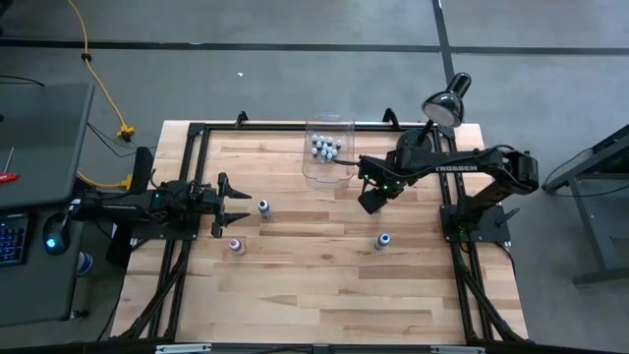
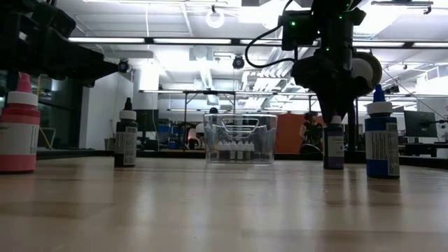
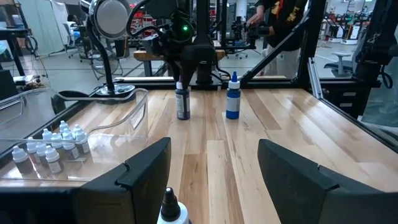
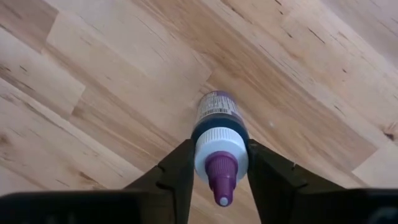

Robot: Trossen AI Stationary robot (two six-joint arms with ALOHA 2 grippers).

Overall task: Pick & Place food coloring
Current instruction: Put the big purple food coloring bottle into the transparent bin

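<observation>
A: On the left side of the wooden desk (image 1: pixel 324 285), what does the overhead camera show?

B: The left tool (image 1: pixel 234 205) is held well above the wood near the desk's left edge, its fingers (image 3: pixel 142 171) spread wide with nothing between them. Just ahead of it stands a dark food coloring bottle (image 1: pixel 263 207), and nearer the front edge, a pink food coloring bottle (image 1: pixel 236 246). Both stand upright on the wood.

A: And toward the middle?

B: At the far edge sits the clear plastic bin (image 1: pixel 329 157), holding a cluster of small white-capped bottles (image 1: pixel 325 147). The left wrist camera shows those bottles (image 3: pixel 53 146) standing upright, packed close together.

A: What about the right side?

B: The right tool (image 1: pixel 371 201) hangs just in front of the bin, on its right, pointing down. Its wrist camera looks straight down on a purple food coloring bottle (image 4: pixel 217 149) with a white cap and purple tip, standing upright on the desk. The two dark fingers (image 4: pixel 180 171) flank the cap on either side, pressed against it or nearly so; whether they are fully clenched on it cannot be told.

A: Anything further right?

B: A blue food coloring bottle (image 1: pixel 384 241) stands alone, nearer the front, apart from the purple one. From the low camera, the purple bottle (image 2: pixel 334 143) stands under the tool, the blue one (image 2: pixel 381 140) beside it.
</observation>
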